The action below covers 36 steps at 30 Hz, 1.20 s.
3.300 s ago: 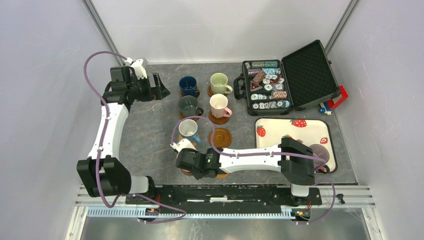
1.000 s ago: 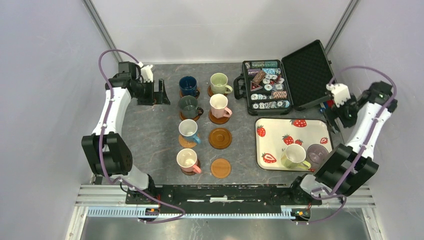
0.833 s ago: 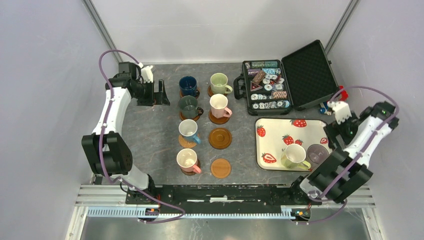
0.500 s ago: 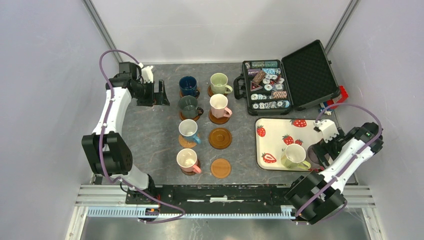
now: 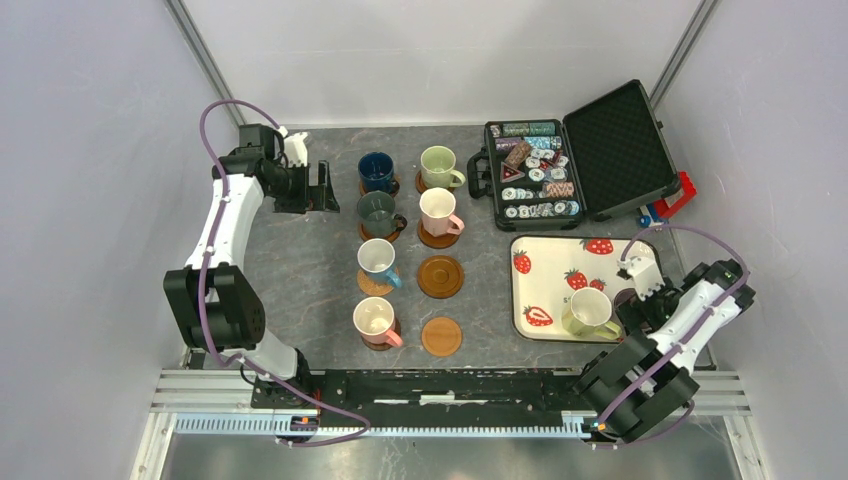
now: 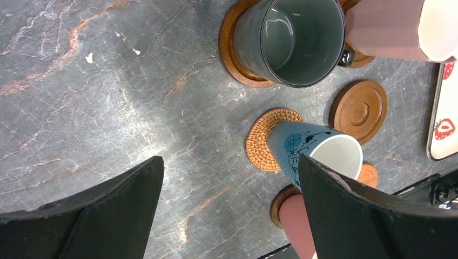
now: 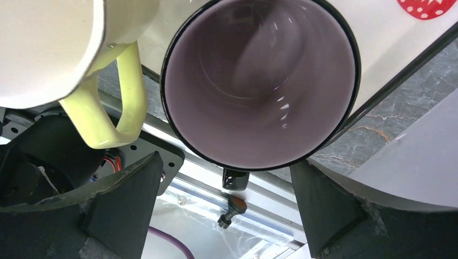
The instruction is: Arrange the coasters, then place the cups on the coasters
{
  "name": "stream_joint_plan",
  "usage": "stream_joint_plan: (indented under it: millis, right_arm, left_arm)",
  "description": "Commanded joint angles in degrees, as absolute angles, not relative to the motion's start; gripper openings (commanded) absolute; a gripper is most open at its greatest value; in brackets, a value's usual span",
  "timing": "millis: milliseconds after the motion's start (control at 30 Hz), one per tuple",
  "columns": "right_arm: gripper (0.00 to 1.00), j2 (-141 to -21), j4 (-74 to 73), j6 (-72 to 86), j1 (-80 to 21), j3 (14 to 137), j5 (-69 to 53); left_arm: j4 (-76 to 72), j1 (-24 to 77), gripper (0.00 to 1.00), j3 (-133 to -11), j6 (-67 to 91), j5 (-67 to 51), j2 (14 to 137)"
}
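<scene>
Six cups stand on coasters in two columns: dark blue (image 5: 376, 172), grey-green (image 5: 377, 213), light blue (image 5: 377, 260) and salmon (image 5: 374, 321) on the left, pale green (image 5: 437, 166) and pink (image 5: 437, 211) on the right. Two wooden coasters (image 5: 440, 276) (image 5: 441, 336) lie bare. The yellow cup (image 5: 583, 312) stands on the strawberry tray (image 5: 560, 260). My right gripper (image 7: 226, 164) hangs open right over the mauve cup (image 7: 259, 81), its fingers either side of the near rim and handle; the yellow cup (image 7: 48, 48) stands close beside it. My left gripper (image 5: 320, 188) is open over bare table.
An open black case (image 5: 575, 150) of poker chips sits at the back right, with a red and blue item (image 5: 675, 200) beside it. The white tray (image 7: 389, 32) lies close to the table's front right edge. Enclosure walls stand close on both sides.
My right arm has swung from beside the black case down to the tray and now hovers over the mauve cup. The left arm has sunk a little and tilted.
</scene>
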<state>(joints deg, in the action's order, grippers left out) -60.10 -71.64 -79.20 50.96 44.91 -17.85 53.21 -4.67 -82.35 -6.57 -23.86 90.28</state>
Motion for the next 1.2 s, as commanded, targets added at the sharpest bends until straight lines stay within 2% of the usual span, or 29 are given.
stream_joint_plan:
  millis: [0, 167, 567, 700, 867, 967, 1167]
  right_arm:
    - [0.93, -62.43, -69.09, -82.61, 52.41, 44.44, -16.53]
    - [0.82, -67.64, -67.19, -82.87, 53.53, 46.26, -18.18]
    - [0.39, -71.18, -59.97, -81.64, 53.62, 44.11, -21.56]
    - [0.19, -73.79, -62.34, -82.16, 53.61, 48.53, -24.19]
    - [0.05, -77.94, -66.69, -81.34, 53.61, 57.71, -28.90]
    - [0.00, -80.22, -70.33, -79.92, 52.90, 64.55, -32.36]
    - [0.00, -80.26, -71.03, -69.23, 45.80, 74.97, -37.42]
  left_arm:
    - [53.00, -4.20, 1.00, -84.11, -8.27, -23.90, 90.24]
    - [53.06, -3.87, 1.00, -84.47, -8.29, -24.17, 90.37]
    - [53.08, -3.43, 1.00, -85.41, -8.17, -23.47, 90.88]
    - [53.07, -3.21, 1.00, -85.84, -8.02, -23.29, 91.25]
    - [53.03, -3.06, 1.00, -86.13, -7.98, -23.20, 91.57]
    - [53.00, -2.98, 1.00, -85.97, -8.03, -23.07, 91.49]
    - [53.00, -2.96, 1.00, -85.78, -7.98, -22.55, 90.80]
